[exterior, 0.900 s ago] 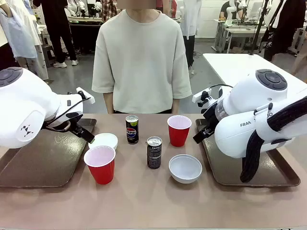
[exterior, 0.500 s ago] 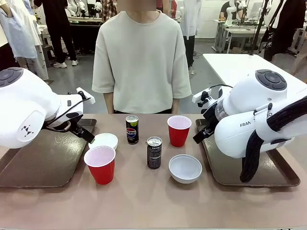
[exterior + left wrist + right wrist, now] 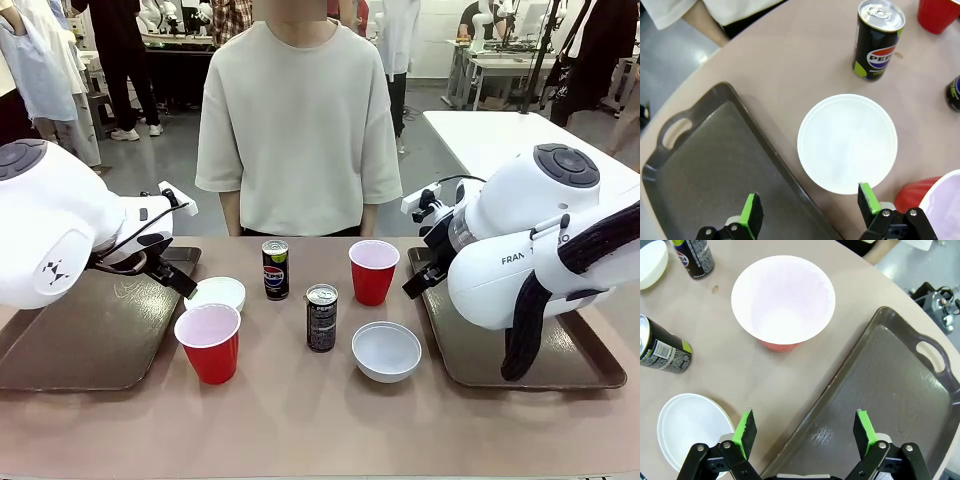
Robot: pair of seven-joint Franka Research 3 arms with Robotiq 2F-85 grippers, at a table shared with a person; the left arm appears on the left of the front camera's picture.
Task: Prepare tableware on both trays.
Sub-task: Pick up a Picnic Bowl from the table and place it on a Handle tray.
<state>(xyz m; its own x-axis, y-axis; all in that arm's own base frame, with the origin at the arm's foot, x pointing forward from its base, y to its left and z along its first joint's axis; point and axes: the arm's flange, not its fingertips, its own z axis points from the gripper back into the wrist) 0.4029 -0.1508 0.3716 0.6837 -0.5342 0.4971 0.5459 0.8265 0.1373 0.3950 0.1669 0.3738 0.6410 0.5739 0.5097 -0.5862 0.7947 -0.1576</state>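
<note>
Red cups point(image 3: 208, 343), white bowls point(image 3: 386, 350), cans point(image 3: 321, 318) between brown trays point(image 3: 90, 340) (on tabletop point(image 3: 300, 420))

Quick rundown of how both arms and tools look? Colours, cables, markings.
Left arm: glossy white rounded shell, grey round joint cap, small dark logo, thin black cable to the wrist. Right arm: same white shell and grey cap, "FRAN" lettering, thick black braided cable loop. Left tool and right tool: black, green pads.

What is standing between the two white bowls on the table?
In the front view, a dark soda can stands upright between the left bowl and the right bowl, touching neither.
</note>
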